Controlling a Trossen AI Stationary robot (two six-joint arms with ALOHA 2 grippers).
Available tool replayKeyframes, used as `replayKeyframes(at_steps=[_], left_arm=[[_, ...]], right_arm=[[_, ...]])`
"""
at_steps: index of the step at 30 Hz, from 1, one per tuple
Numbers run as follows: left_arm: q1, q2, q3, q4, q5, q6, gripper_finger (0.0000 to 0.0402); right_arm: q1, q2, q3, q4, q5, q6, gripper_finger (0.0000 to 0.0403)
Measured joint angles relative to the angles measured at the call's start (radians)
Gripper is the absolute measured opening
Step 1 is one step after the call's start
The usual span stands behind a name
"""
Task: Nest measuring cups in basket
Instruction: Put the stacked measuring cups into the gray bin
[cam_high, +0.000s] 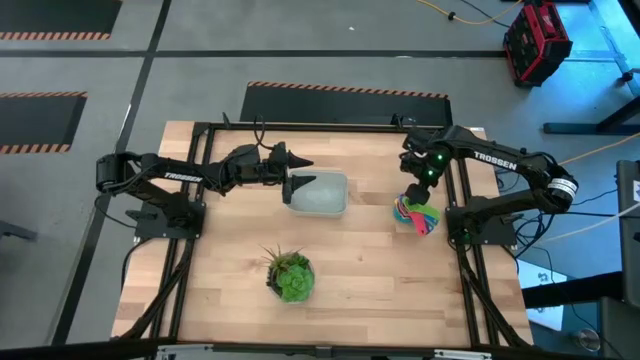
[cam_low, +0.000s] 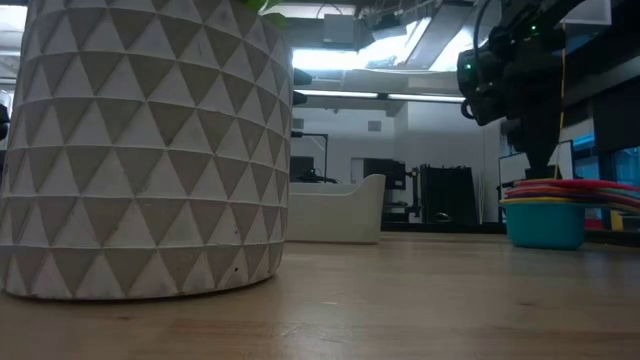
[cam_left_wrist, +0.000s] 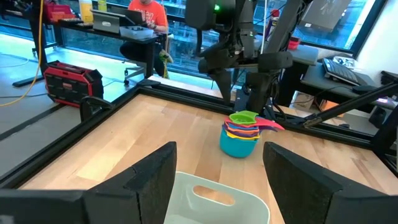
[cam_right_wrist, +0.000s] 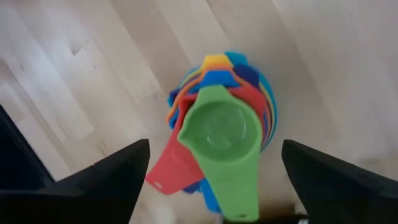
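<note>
**Both jaws open, cups stacked outside the basket**

The cups (cam_high: 417, 213) stand nested in one stack on the worktop (cam_high: 360, 280) near its right edge, the green cup (cam_right_wrist: 219, 132) on top and the blue cup (cam_low: 545, 222) at the bottom; handles fan out to one side. The right jaws (cam_high: 418, 185) hang directly above the stack, spread wide and holding nothing; in the right wrist view the two fingers (cam_right_wrist: 106, 177) flank the stack without touching it.

The basket (cam_high: 319, 193) sits near the middle of the worktop, toward the far edge, well apart from the cups. The left jaws (cam_high: 297, 181) are released too, part open at the basket's left end, one finger (cam_left_wrist: 152, 180) on either side of its rim, gripping nothing.

A plant (cam_high: 290, 275) in a patterned white pot (cam_low: 145, 150) stands near the front edge.
</note>
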Motion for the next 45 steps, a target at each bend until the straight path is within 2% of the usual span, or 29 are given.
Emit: replayKeyframes(at_steps=[8, 12, 16, 22, 28, 41, 45], left_arm=[[0.0, 0.0, 0.0, 0.0, 0.0, 0.0, 0.0234], [0.0, 0.0, 0.0, 0.0, 0.0, 0.0, 0.0234], [0.0, 0.0, 0.0, 0.0, 0.0, 0.0, 0.0234], [0.0, 0.0, 0.0, 0.0, 0.0, 0.0, 0.0234], [0.0, 0.0, 0.0, 0.0, 0.0, 0.0, 0.0234], [0.0, 0.0, 0.0, 0.0, 0.0, 0.0, 0.0234], [0.0, 0.0, 0.0, 0.0, 0.0, 0.0, 0.0234]], right_arm=[[0.029, -0.004, -0.03, -0.035, -0.001, 0.087, 0.0368], [0.048, -0.017, -0.073, -0.019, -0.05, 0.122, 0.0368], [0.049, -0.038, -0.094, -0.021, -0.049, 0.139, 0.0368], [0.049, -0.067, -0.096, -0.025, 0.037, 0.139, 0.0368], [0.049, -0.07, -0.096, -0.025, 0.075, 0.132, 0.0368], [0.062, -0.07, -0.11, -0.009, 0.073, 0.141, 0.0368], [0.071, -0.069, -0.169, 0.037, 0.015, 0.155, 0.0369]])
